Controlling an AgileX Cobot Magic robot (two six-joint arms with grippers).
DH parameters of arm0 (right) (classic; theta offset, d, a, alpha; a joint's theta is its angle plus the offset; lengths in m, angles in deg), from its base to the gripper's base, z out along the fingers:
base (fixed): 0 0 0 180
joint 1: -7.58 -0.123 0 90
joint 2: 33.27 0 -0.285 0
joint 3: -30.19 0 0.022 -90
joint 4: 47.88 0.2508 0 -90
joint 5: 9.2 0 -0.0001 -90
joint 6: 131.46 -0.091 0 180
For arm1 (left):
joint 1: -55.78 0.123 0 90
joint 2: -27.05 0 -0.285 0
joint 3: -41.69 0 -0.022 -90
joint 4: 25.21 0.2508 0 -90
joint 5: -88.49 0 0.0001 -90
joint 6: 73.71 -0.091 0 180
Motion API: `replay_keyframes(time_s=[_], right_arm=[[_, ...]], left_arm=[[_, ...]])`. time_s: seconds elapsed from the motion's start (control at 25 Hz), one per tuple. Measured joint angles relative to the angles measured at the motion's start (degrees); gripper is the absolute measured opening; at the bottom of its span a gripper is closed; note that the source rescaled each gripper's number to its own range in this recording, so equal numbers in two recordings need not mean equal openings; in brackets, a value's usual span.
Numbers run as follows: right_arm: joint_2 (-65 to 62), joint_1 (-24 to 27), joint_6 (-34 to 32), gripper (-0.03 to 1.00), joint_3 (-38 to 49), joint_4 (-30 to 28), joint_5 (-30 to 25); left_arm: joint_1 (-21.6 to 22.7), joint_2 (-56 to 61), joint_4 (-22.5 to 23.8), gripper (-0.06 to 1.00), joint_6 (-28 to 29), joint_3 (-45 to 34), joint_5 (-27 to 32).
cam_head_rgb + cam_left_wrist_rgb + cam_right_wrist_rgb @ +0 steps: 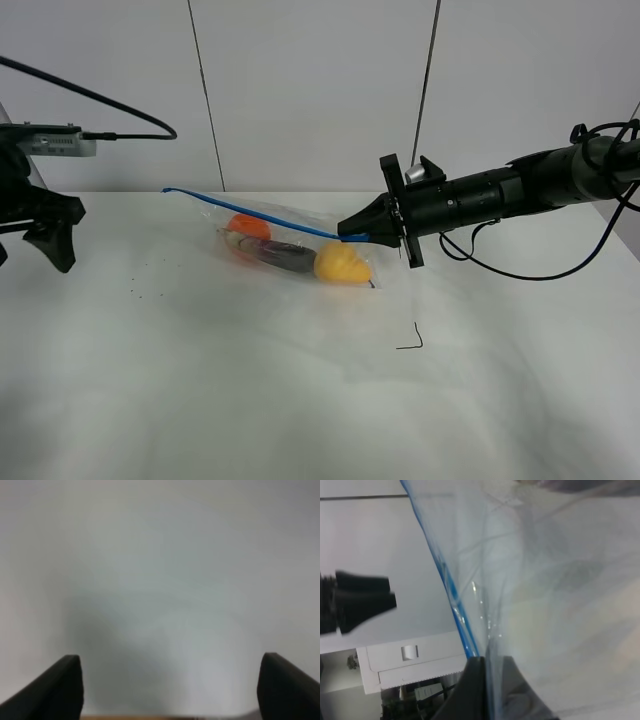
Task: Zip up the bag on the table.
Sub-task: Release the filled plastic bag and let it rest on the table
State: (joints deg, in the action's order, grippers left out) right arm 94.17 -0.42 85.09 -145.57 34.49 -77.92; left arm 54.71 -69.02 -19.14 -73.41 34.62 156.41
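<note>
Bare white surface (250,400) nearest camera. Bag (290,245) mid-surface; right fingers (352,234) pinched on its blue zipper strip (250,212), left fingers (170,690) spread wide, empty, far off. Risk: unanchored bag drags along, strip slips out.

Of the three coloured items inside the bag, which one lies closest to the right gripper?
The yellow item. It sits at the bag's right end, just below the right gripper; the purple item and orange item lie farther left.
</note>
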Motion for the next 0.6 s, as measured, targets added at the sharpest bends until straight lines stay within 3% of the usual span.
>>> replay_keyframes(time_s=[0.36, 0.6], right_arm=[[0.0, 0.0, 0.0, 0.0, 0.0, 0.0, 0.0], [0.0, 0.0, 0.0, 0.0, 0.0, 0.0, 0.0]], left_arm=[[0.0, 21.93, 0.0, 1.0, 0.18, -22.47, 0.0], [0.0, 39.5, -6.07, 1.0, 0.05, -32.85, -3.14]])
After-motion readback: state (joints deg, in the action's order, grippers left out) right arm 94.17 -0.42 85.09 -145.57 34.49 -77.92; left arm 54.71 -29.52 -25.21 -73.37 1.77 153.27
